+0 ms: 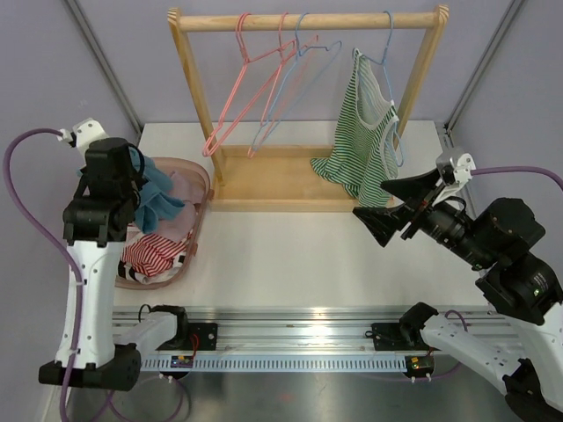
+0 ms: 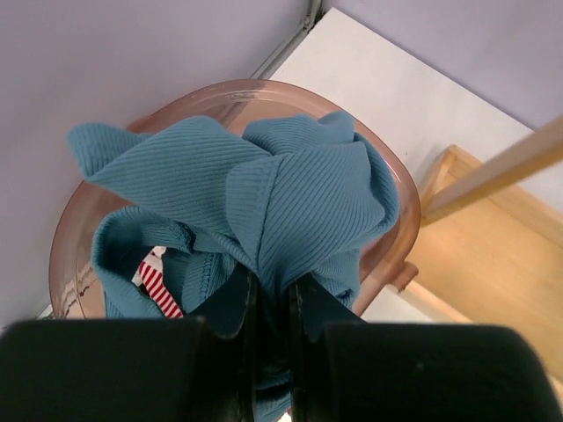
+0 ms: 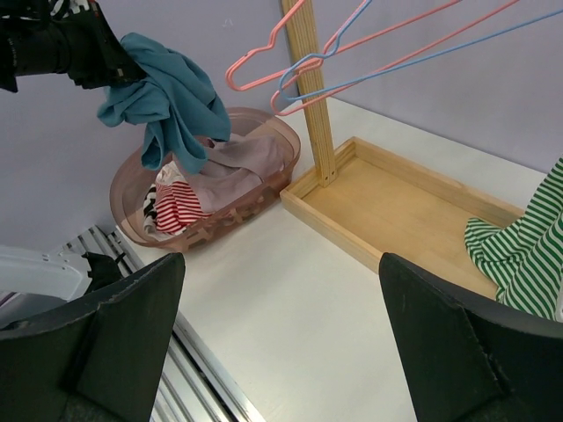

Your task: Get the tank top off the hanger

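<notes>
Left fingers [image 2: 317, 321] are clamping teal top [image 2: 290, 193]; right fingers [image 3: 466, 343] are standing apart, striped tank top [image 3: 528, 246] just beside them; careless tugging may unhook hanger [image 1: 388, 40].

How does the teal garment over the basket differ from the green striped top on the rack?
The teal garment is plain ribbed fabric; the green striped tank top has green and white stripes. The teal garment is bunched up, pinched in the shut left gripper above the basket; the green striped tank top hangs spread out from a blue hanger on the wooden rack. Both hang loose from above.
</notes>
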`<state>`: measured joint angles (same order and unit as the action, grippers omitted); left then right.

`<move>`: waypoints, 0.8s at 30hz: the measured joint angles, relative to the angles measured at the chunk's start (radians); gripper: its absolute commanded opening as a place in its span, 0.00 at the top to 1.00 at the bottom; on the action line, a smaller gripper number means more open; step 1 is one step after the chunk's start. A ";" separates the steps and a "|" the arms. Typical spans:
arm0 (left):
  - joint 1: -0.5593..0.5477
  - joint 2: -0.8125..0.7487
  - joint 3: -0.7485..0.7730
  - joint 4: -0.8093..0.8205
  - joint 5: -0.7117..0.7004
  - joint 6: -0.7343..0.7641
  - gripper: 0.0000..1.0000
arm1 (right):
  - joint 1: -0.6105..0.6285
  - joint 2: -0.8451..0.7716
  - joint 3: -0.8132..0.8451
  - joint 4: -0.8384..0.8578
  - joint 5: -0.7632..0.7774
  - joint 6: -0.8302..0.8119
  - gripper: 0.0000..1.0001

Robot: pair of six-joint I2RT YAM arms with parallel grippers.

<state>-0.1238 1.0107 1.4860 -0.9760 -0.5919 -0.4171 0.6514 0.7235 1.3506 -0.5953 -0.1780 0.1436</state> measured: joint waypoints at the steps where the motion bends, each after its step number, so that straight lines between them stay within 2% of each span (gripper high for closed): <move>1: 0.047 0.021 0.011 0.010 0.037 0.004 1.00 | 0.000 -0.003 0.000 0.000 0.000 0.000 0.00; 3: 0.132 0.062 0.022 0.031 0.127 0.007 1.00 | 0.000 -0.010 0.002 -0.001 0.001 0.000 0.00; 4: 0.170 0.083 0.025 0.037 0.170 0.007 0.92 | 0.000 -0.013 0.003 -0.002 0.002 0.000 0.01; 5: 0.204 0.103 0.025 0.043 0.207 0.007 0.81 | 0.000 -0.014 0.004 -0.002 0.003 0.000 0.00; 6: 0.237 0.121 0.025 0.047 0.238 0.008 0.63 | 0.000 -0.015 0.004 -0.003 0.005 -0.001 0.00; 7: 0.257 0.134 0.025 0.049 0.261 0.010 0.49 | 0.000 -0.015 0.005 -0.006 0.007 -0.001 0.01; 8: 0.279 0.148 0.025 0.051 0.288 0.011 0.22 | 0.000 -0.015 0.005 -0.009 0.012 -0.001 0.01; 10: 0.297 0.163 0.025 0.056 0.319 0.010 0.01 | 0.000 -0.014 0.006 -0.022 0.044 0.000 0.00; 12: 0.299 0.163 0.025 0.060 0.332 0.002 0.01 | 0.000 -0.005 0.017 -0.041 0.119 0.010 0.01; 18: 0.301 0.154 0.027 0.066 0.370 0.010 0.01 | 0.000 0.074 0.063 -0.092 0.481 0.047 0.00; 21: 0.293 0.150 0.027 0.076 0.434 0.024 0.01 | 0.000 0.121 0.064 -0.100 0.576 0.048 0.01; 24: 0.224 0.142 0.025 0.088 0.481 0.035 0.01 | 0.000 0.171 0.080 -0.104 0.634 0.042 0.00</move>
<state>0.1001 1.1522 1.5112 -0.8883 -0.1104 -0.3824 0.6514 0.8940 1.4311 -0.6994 0.4557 0.1856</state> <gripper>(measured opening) 0.987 0.993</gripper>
